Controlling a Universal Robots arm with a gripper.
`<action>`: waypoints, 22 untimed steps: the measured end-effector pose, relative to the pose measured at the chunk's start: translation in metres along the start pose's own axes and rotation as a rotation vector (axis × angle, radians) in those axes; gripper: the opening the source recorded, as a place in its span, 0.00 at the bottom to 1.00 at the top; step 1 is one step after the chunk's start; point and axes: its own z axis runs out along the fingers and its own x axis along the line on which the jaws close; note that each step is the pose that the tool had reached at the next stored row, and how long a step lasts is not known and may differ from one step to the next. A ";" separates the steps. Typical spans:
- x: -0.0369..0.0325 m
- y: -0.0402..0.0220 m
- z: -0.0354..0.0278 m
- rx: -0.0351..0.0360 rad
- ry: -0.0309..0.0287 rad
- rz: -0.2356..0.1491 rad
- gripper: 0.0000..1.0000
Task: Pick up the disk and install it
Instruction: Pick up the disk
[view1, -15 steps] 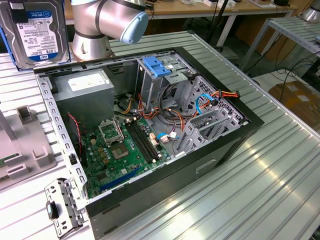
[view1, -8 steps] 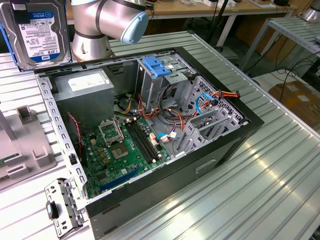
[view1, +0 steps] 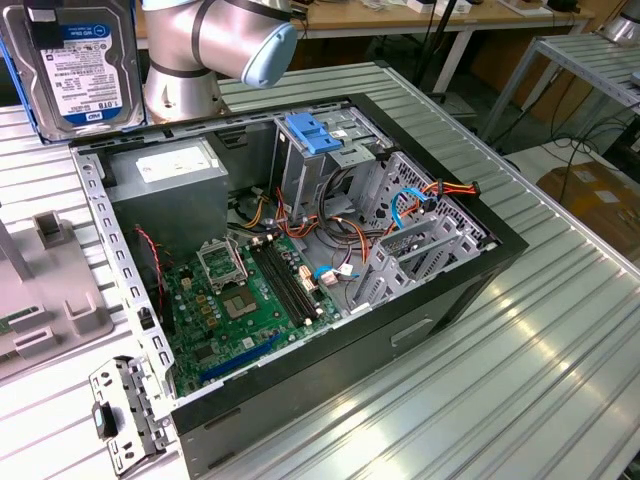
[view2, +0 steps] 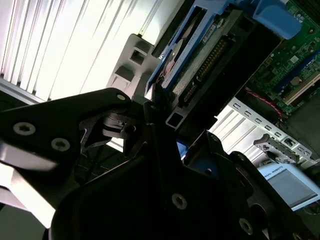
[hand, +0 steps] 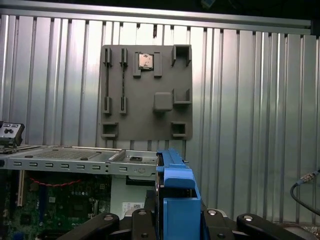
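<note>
Transport step in hand: the claw (hand: 176, 219) is clamping the disk (view1: 82, 62) by its flat faces, holding it upright, clear of the counter (view1: 520, 350) beside the open computer case (view1: 470, 270), well apart from the drive cage (view1: 295, 185); installation is not yet done

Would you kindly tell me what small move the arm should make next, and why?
Probably carry the disk toward the computer case: the tool is shut on it, holding it aloft outside the case, at the exterior view's left.
</note>
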 end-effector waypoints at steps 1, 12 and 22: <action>0.0003 -0.0004 0.0000 0.0000 0.0000 0.000 0.37; 0.0028 -0.0095 0.0002 0.0000 0.0000 0.000 0.37; 0.0043 -0.0185 0.0000 0.0000 0.0000 0.000 0.37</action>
